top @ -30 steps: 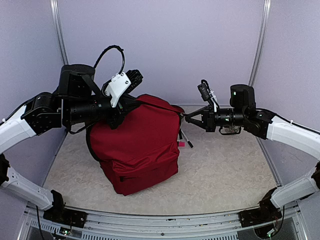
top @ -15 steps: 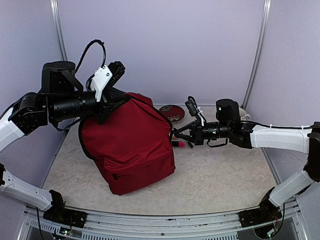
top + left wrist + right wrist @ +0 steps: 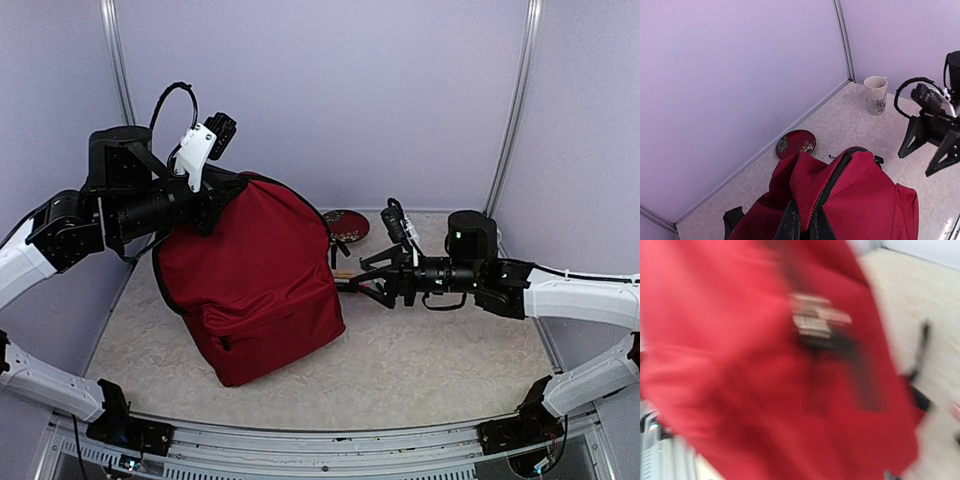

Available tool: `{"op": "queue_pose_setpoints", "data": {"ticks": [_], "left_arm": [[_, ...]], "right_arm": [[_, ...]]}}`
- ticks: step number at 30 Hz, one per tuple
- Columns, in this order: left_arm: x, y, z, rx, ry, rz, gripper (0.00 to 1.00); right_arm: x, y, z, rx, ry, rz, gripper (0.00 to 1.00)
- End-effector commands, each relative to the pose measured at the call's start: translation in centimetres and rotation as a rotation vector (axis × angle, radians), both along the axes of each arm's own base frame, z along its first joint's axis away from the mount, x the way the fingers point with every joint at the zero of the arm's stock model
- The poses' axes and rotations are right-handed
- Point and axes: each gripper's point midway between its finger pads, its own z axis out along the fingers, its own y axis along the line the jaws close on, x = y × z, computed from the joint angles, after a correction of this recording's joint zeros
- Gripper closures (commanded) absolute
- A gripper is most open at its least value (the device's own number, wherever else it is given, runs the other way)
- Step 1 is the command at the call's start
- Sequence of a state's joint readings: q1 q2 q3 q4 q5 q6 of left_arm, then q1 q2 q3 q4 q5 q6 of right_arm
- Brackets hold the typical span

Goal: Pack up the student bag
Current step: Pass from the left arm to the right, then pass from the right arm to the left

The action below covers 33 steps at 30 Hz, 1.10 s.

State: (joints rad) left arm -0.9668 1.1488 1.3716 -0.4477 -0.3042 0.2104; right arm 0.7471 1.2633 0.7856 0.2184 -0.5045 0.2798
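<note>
Gripping the bag (image 3: 250,290) by its top edge, the left pincer (image 3: 803,222) is clamped tight; the right pincer (image 3: 352,282) hangs just beside the bag, spread wide, holding nothing.

I worked in a robot test cell in a lab, not a home. Plain lilac walls (image 3: 320,100) closed in three sides and met at thin metal posts (image 3: 512,110). My two arms (image 3: 590,295) were bolted to an aluminium rail (image 3: 330,440) at the near edge of a speckled beige table (image 3: 450,350). A cup (image 3: 875,95) and a red plate (image 3: 795,143) sat by the back wall.
</note>
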Motion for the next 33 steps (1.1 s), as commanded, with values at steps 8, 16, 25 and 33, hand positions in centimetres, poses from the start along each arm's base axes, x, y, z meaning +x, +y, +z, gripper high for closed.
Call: {"op": "queue_pose_setpoints", "data": {"ticks": [8, 16, 25, 33], "left_arm": [[-1.3, 0.2, 3.3, -0.168, -0.049, -0.076, 1.00], [0.5, -0.3, -0.3, -0.128, -0.018, -0.080, 1.00], [0.4, -0.2, -7.2, -0.096, 0.040, -0.077, 0.16], [0.7, -1.3, -11.2, -0.095, 0.195, -0.128, 0.01]], "right_arm": [[-1.2, 7.1, 1.0, 0.025, -0.095, 0.082, 0.09], [-1.9, 8.6, 1.2, 0.098, -0.073, 0.165, 1.00], [1.0, 5.6, 2.4, 0.096, -0.050, 0.074, 1.00], [2.7, 3.9, 1.5, -0.002, -0.071, 0.024, 1.00]]}}
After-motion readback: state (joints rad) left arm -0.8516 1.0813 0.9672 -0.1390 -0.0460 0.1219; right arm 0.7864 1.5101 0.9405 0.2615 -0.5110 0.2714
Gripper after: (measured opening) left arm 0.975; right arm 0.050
